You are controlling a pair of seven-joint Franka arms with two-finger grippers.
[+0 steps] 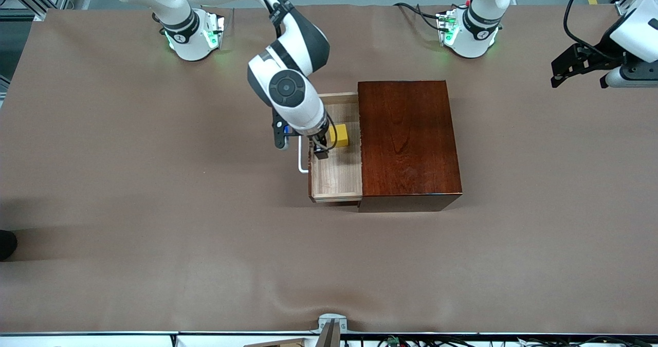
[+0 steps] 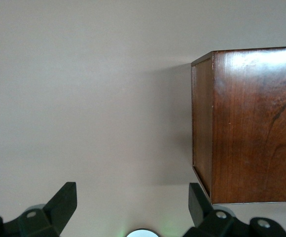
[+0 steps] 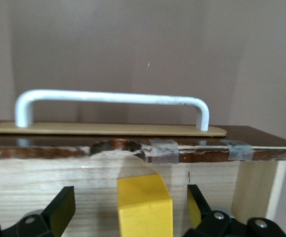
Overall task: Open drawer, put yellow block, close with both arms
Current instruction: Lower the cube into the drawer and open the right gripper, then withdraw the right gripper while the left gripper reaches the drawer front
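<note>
Right gripper: I see it lowered inside the open drawer, fingers spread wide; the right wrist view shows the yellow block between the two pads with a gap on each side, so I log it as parted and holding nothing.
Left gripper: it waits in the air at the left arm's end of the table, fingers apart and empty; on the front view's clock face it sits at about 2 o'clock from the box.
Yellow block: resting on the drawer floor, at about 3 o'clock from the right gripper on the front view, close to the box's mouth.
Drawer: pulled well out of the box toward the right arm's end of the table.
Obstructions: the right arm's wrist covers the part of the tray farther from the front camera and part of the handle.
Materials: the tray is pale raw wood with visible grain; the drawer front's top edge is chipped and carries strips of clear tape; the handle is a white rounded U-bar on a thin tan backing strip.
Box: glossy dark mahogany, square-edged, grain visible on its top.
Table: covered in a matte brown sheet with slight wrinkles.
Writing: I can read none.
</note>
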